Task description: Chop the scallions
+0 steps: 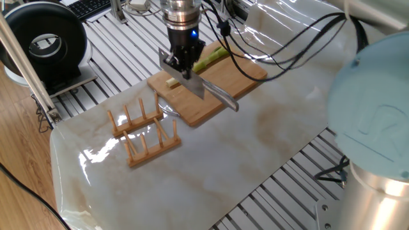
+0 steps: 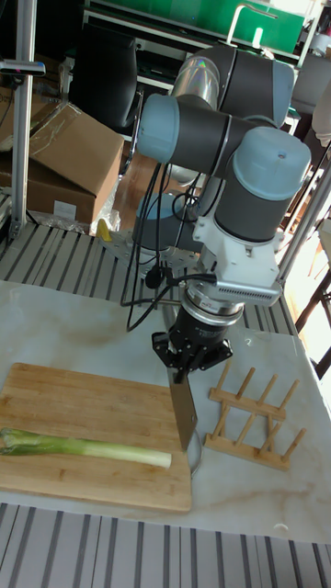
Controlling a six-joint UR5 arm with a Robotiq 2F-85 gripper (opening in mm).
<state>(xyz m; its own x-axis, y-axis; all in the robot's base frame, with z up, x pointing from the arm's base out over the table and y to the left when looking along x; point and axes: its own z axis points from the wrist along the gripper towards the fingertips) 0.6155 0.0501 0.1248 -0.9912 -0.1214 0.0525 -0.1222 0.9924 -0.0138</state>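
Observation:
A wooden cutting board [image 1: 192, 110] lies at the back of the marble table. On it rests the scallions' long pale-green stalk [image 1: 212, 56], also seen from the side [image 2: 87, 447], whitish end toward the blade. The stalk's whitish end shows just left of the blade. My gripper [image 1: 181, 66] is shut on the blade of a silver knife [image 1: 214, 93]. The blade [image 2: 187, 418] is held about level at the board's right edge, beside the stalk's white end. The gripper [image 2: 188, 360] is directly above it.
Two wooden peg racks [image 1: 144, 131] stand in front of the board, close to the blade [image 2: 253, 413]. Black cables [image 1: 281, 48] hang over the table behind the board. A black round device [image 1: 41, 45] sits at far left. The arm's large joint fills the right side.

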